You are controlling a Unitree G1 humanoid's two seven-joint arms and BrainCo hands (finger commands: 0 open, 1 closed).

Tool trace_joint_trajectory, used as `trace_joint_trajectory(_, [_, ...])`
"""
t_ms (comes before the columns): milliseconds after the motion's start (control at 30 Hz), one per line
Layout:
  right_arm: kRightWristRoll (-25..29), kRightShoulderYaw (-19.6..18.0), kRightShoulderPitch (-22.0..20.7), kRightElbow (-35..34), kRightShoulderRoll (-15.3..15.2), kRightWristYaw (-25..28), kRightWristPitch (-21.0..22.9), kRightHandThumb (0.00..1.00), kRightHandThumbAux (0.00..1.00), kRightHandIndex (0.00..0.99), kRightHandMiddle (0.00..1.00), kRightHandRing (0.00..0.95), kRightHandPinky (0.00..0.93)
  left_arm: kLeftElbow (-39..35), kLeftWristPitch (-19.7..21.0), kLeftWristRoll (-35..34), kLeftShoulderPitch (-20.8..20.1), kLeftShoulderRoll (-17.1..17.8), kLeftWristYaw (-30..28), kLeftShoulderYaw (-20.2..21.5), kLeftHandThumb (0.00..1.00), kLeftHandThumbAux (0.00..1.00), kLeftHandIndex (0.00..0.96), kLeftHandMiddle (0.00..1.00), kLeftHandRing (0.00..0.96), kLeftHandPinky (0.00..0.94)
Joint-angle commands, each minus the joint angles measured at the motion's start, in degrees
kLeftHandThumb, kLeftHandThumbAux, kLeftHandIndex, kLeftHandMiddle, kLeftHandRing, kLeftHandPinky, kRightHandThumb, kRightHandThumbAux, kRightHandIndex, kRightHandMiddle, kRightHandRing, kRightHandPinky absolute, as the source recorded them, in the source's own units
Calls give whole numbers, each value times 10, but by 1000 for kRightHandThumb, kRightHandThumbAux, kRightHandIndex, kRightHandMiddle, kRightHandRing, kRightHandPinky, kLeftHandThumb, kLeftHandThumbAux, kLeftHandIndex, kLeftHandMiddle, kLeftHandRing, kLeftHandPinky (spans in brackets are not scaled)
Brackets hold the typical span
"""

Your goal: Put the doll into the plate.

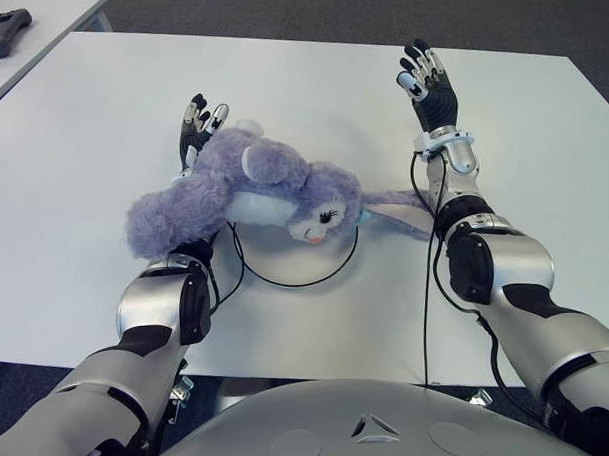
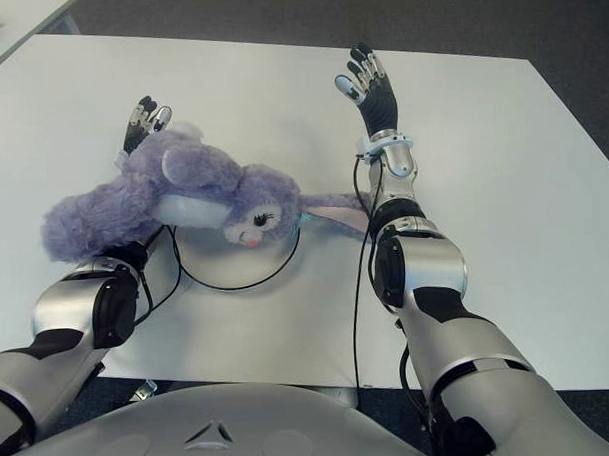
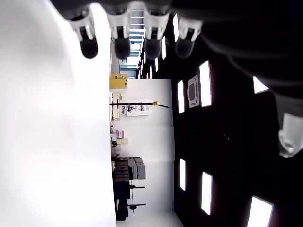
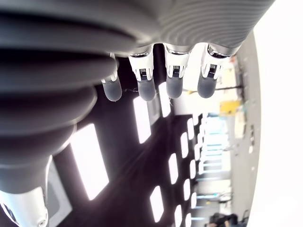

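One doll [image 1: 253, 190], a purple plush rabbit with a white belly and a pale face, lies on its side across the middle of one white table [image 1: 310, 88]. Its body and legs stretch to the left, its head points to the right, and one long ear [image 1: 399, 207] trails off to the right along the tabletop. Under the doll lies one plate [image 1: 286, 277], white like the table and marked by a thin dark rim; the near arc of that rim shows clear of the plush, while the doll's head and belly cover the far part. The doll's legs hang out past the plate's left edge and its ear reaches out past the right edge.

The left hand [image 1: 196, 127] shows just beyond the doll's back, on its far left side. Its fingers [image 3: 120, 47] are stretched out straight and hold nothing. The plush overlaps the left forearm in the eye views; whether the two touch cannot be told.

The right hand [image 1: 428, 84] is raised to the right of the doll, well apart from its head, palm turned away from the camera. Its four fingers [image 4: 144, 87] extend side by side, uncurled, with nothing between them.

One dark handheld controller [image 1: 3, 33] lies on a second table [image 1: 52, 27] at the far left corner of the scene.
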Motion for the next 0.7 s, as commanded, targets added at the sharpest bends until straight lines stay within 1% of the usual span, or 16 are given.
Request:
trace_joint_trajectory(33, [4, -26, 16, 18, 2, -2, 40, 0, 641, 49, 32, 0, 0, 85, 72, 1, 122, -30, -4, 2, 0, 444, 0, 54, 0, 0])
trace_joint_trajectory(233, [19, -52, 19, 19, 4, 8, 52, 0, 635, 55, 36, 0, 0, 85, 71, -1, 123, -31, -3, 4, 0, 444, 0, 61, 2, 0])
trace_joint_trajectory(367, [31, -72, 21, 19, 5, 16, 59, 0, 653, 56, 41, 0, 0, 84, 69, 1, 124, -31, -3, 2, 0, 441, 0, 60, 1, 0])
trace_joint_trajectory(700, [42, -108, 29, 19, 9, 31, 67, 0, 671, 62, 58, 23, 31, 84, 65, 3, 125, -29, -2, 1, 0, 428, 0, 59, 3, 0])
